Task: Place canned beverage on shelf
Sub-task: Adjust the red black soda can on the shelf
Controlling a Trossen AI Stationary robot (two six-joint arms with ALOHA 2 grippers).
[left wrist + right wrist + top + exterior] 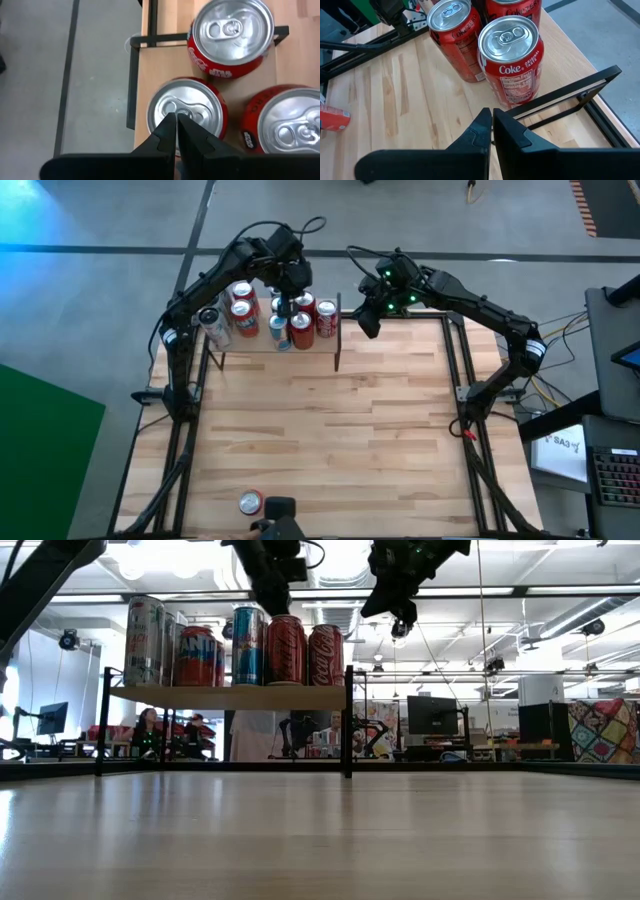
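High view: the shelf [275, 340] stands along the far edge of the worktop [320, 430], toward its far left corner, crowded with upright cans [243, 310]. The left gripper [291, 305] hangs over the cans near the shelf's right end, fingers pressed together and holding nothing. The right gripper [366, 318] hovers just off the shelf's right end, near the far edge, likewise closed and empty. One lone can [250, 503] lies at the worktop's near edge.

Low view: the shelf [230, 696] carries a row of cans, with a red can [286, 649] beside another red one [325, 654] at its right end; both arms hang above.

Left wrist view: the closed fingers [176, 135] sit above a red can's silver top [186, 107].

Right wrist view: the closed fingers [490, 131] point at a Coke can [511, 60] by the shelf's black frame [570, 95].
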